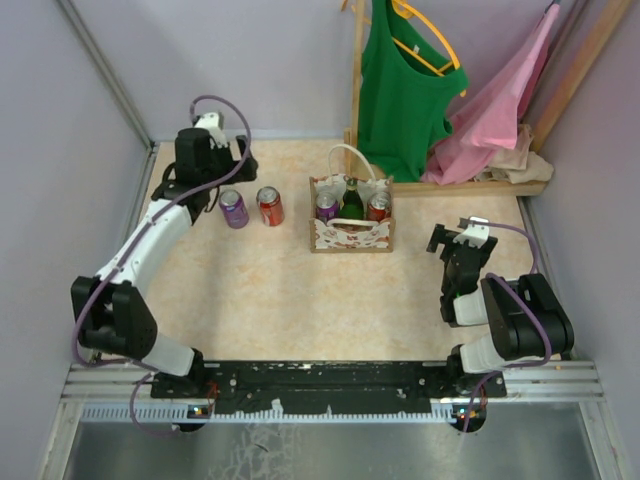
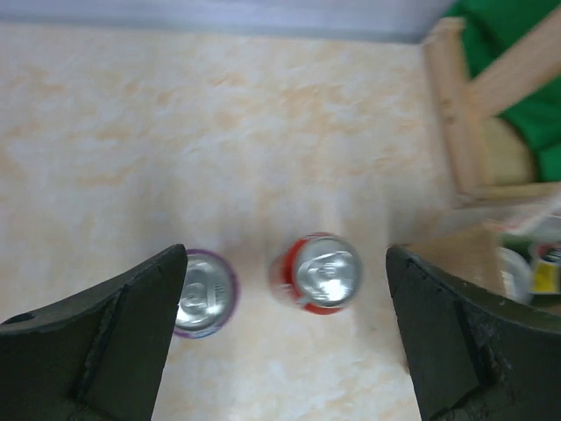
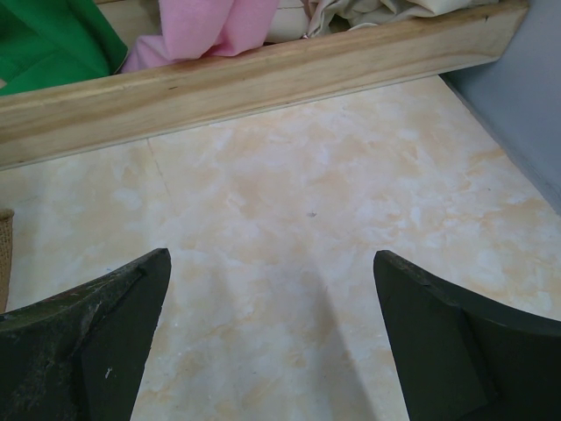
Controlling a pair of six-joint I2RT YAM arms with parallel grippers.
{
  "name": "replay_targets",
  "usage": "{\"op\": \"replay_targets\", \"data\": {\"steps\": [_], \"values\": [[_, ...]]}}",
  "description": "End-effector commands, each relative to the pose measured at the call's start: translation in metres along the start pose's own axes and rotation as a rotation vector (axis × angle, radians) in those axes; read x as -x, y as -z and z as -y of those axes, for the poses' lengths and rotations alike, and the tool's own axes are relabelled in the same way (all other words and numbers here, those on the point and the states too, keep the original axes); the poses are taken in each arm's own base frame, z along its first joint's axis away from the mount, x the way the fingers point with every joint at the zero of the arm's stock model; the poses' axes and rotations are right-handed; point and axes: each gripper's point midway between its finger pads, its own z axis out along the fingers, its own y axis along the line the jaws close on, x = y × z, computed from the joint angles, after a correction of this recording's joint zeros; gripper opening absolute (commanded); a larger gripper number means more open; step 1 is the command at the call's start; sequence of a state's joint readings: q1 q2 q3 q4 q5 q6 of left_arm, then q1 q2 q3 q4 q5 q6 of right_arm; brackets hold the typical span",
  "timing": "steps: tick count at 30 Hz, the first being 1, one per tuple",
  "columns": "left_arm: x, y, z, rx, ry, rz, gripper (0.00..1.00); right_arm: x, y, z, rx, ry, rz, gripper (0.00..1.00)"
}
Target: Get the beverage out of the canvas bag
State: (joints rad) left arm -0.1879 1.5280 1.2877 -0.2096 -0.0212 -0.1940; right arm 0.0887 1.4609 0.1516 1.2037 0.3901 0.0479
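Observation:
The canvas bag (image 1: 350, 235) stands mid-table with a purple can (image 1: 326, 206), a green bottle (image 1: 352, 200) and a red can (image 1: 378, 207) upright inside. To its left, out on the table, stand a purple can (image 1: 233, 208) and a red can (image 1: 270, 205). My left gripper (image 1: 213, 187) hovers above and behind these two, open and empty. In the left wrist view the red can (image 2: 323, 274) sits between the spread fingers and the purple can (image 2: 204, 292) beside the left fingertip (image 2: 166, 281). My right gripper (image 1: 455, 237) is open over bare table, right of the bag.
A wooden rack (image 1: 357, 90) at the back right holds a green top (image 1: 400, 85) and a pink cloth (image 1: 495, 105). Its wooden base beam (image 3: 263, 79) runs across the right wrist view. Grey walls close in the table on three sides.

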Motion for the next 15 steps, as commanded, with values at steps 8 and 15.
{"op": "replay_targets", "data": {"steps": [8, 15], "values": [[0.01, 0.041, 0.17, -0.446, -0.183, 0.072, 0.79, 0.021, -0.006, -0.002, -0.002, -0.028, 0.069, 0.99], [-0.04, 0.026, 0.221, -0.584, -0.287, -0.08, 0.72, 0.021, -0.006, -0.002, -0.002, -0.027, 0.069, 0.99]]}}
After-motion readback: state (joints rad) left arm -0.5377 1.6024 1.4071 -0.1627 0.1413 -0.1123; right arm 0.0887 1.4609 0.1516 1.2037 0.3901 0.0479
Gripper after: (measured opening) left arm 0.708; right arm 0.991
